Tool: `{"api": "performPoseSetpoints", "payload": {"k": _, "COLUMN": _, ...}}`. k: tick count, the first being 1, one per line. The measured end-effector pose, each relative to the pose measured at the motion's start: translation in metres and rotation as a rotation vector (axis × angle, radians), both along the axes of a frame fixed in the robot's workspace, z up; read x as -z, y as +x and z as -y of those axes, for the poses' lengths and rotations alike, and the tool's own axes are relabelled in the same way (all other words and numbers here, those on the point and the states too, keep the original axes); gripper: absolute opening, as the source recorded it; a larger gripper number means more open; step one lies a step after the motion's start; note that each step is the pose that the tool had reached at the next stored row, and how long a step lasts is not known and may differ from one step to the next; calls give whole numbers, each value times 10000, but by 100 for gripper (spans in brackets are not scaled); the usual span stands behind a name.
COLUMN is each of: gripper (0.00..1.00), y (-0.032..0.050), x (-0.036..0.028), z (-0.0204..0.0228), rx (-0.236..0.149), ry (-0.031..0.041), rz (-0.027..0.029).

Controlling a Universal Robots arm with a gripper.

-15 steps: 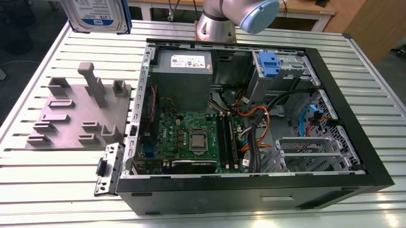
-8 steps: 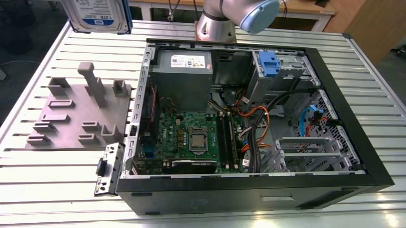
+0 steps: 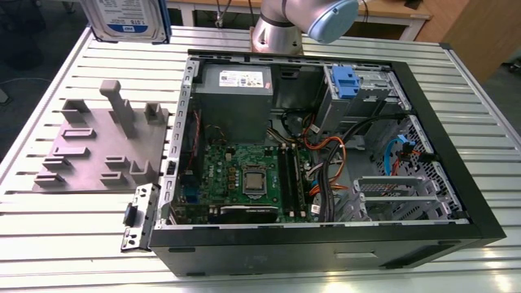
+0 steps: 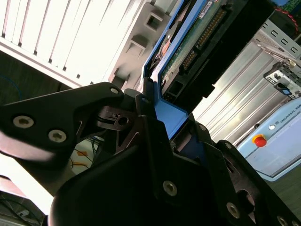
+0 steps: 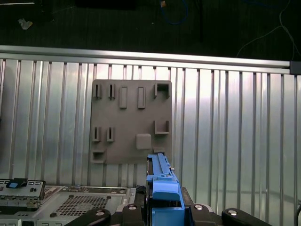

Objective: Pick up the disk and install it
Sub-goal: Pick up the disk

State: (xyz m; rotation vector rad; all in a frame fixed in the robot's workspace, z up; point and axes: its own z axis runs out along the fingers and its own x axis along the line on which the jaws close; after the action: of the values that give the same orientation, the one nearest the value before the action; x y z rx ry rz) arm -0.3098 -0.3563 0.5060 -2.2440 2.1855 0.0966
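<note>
The disk (image 3: 126, 18) hangs high in the air at the exterior view's top left, above the far left of the table; I see its silver face, white-and-blue label and blue carrier bracket. In the second wrist view my gripper (image 4: 162, 117) is shut on the disk (image 4: 171, 110) by its blue bracket, with the green circuit-board underside showing. In the first wrist view the disk (image 5: 162, 181) stands edge-on between the black fingers of my gripper (image 5: 162, 207), above the grey fixture plate (image 5: 131, 122).
An open computer case (image 3: 456, 152) lies on the slatted metal table (image 3: 82, 244), with a motherboard, a grey power supply box (image 3: 236, 79) and a blue-clipped drive cage (image 3: 346, 82) inside. A grey fixture plate (image 3: 97, 146) sits to its left. The arm's base (image 3: 281, 30) stands behind.
</note>
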Motion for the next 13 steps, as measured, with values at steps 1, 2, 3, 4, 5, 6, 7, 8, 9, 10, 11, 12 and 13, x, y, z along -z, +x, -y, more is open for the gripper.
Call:
{"api": "performPoseSetpoints", "payload": {"k": 1, "gripper": 37, "y": 3, "x": 0, "z": 0, "rx": 1, "ry": 0, "rz": 0}}
{"api": "performPoseSetpoints", "payload": {"k": 2, "gripper": 37, "y": 8, "x": 0, "z": 0, "rx": 0, "ry": 0, "rz": -1}}
{"api": "performPoseSetpoints", "payload": {"k": 3, "gripper": 37, "y": 11, "x": 0, "z": 0, "rx": 0, "ry": -1, "rz": -1}}
{"api": "performPoseSetpoints", "payload": {"k": 4, "gripper": 37, "y": 15, "x": -1, "z": 0, "rx": 0, "ry": -1, "rz": -1}}
{"api": "performPoseSetpoints", "payload": {"k": 5, "gripper": 37, "y": 19, "x": 0, "z": 0, "rx": 1, "ry": 0, "rz": 0}}
{"api": "performPoseSetpoints", "payload": {"k": 6, "gripper": 37, "y": 23, "x": 0, "z": 0, "rx": 0, "ry": -1, "rz": 0}}
{"api": "performPoseSetpoints", "payload": {"k": 7, "gripper": 37, "y": 26, "x": 0, "z": 0, "rx": 0, "ry": 0, "rz": -1}}
{"api": "performPoseSetpoints", "payload": {"k": 8, "gripper": 37, "y": 31, "x": 0, "z": 0, "rx": 0, "ry": 0, "rz": -1}}
{"api": "performPoseSetpoints", "payload": {"k": 9, "gripper": 37, "y": 35, "x": 0, "z": 0, "rx": 0, "ry": 0, "rz": -1}}
{"api": "performPoseSetpoints", "payload": {"k": 10, "gripper": 37, "y": 38, "x": 0, "z": 0, "rx": 1, "ry": 0, "rz": -1}}
{"api": "performPoseSetpoints", "payload": {"k": 11, "gripper": 37, "y": 41, "x": 0, "z": 0, "rx": 1, "ry": 0, "rz": 0}}
{"api": "performPoseSetpoints", "payload": {"k": 12, "gripper": 37, "y": 44, "x": 0, "z": 0, "rx": 0, "ry": 0, "rz": 0}}
{"api": "performPoseSetpoints", "payload": {"k": 13, "gripper": 37, "y": 44, "x": 0, "z": 0, "rx": 1, "ry": 0, "rz": 0}}
